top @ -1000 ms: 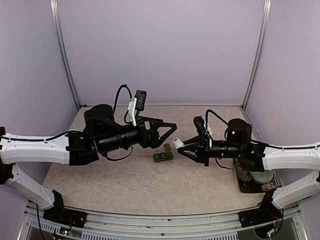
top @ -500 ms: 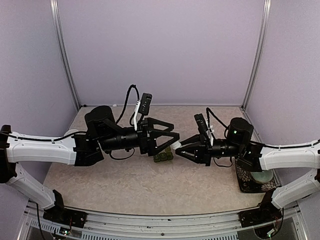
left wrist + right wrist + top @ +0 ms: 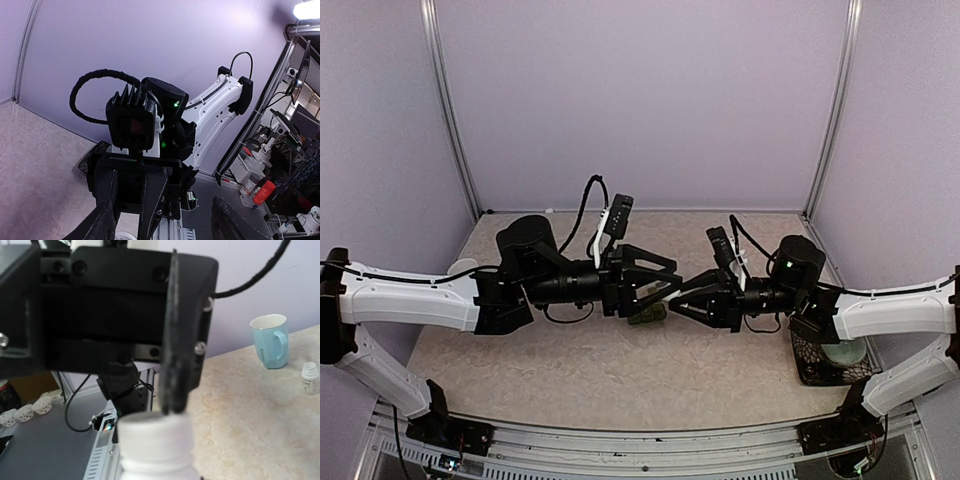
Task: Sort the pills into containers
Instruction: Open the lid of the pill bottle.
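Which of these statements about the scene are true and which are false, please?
1. The right gripper holds a white bottle. True.
2. The left gripper is far from that bottle. False: its fingers reach right up to the bottle's cap.
3. A blue mug stands on the table. True.
4. The green pill box is held in the air. False: it lies on the table under the two grippers.
5. Only one white bottle is in view. False: a second small bottle stands near the mug.
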